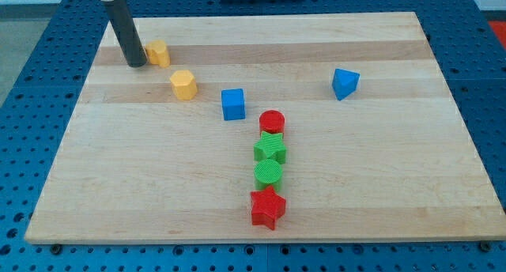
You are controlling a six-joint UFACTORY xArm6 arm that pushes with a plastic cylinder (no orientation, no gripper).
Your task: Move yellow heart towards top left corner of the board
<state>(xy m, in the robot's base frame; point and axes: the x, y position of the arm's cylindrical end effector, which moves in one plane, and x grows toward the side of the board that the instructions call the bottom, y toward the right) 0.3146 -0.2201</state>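
My tip [136, 64] rests on the wooden board [379, 185] near its top left corner, and the dark rod rises from it toward the view's top left. A small yellow block [159, 53], which looks like the heart, sits just right of the tip, touching it or nearly so. A second yellow block [183, 84], hexagonal, lies a little lower and to the right, apart from both.
A blue cube [232, 103] sits near the board's middle and a blue triangular block [345, 83] at the right. Below the cube a column runs downward: red cylinder [272, 122], green star [270, 149], green cylinder [268, 173], red star [267, 207].
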